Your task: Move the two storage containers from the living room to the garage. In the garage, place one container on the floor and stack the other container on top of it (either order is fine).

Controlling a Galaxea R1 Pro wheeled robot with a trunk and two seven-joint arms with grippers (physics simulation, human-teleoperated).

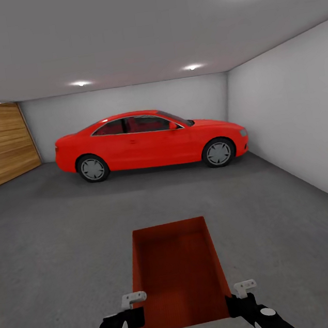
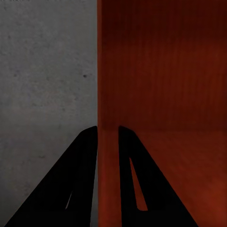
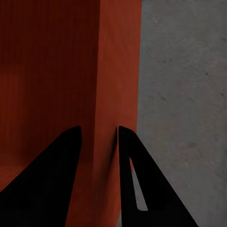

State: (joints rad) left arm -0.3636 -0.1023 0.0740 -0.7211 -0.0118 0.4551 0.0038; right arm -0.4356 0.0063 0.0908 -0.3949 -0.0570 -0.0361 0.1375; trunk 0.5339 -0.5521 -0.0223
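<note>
a rust-red rectangular open-top storage container is held out in front of the robot, seemingly above the dark grey concrete floor. the left gripper and right gripper each pinch a side wall. beyond, a shiny red coupe car is parked by the white back wall of the garage.

One storage container, one red car, two pincers, three ceiling lights.
</note>
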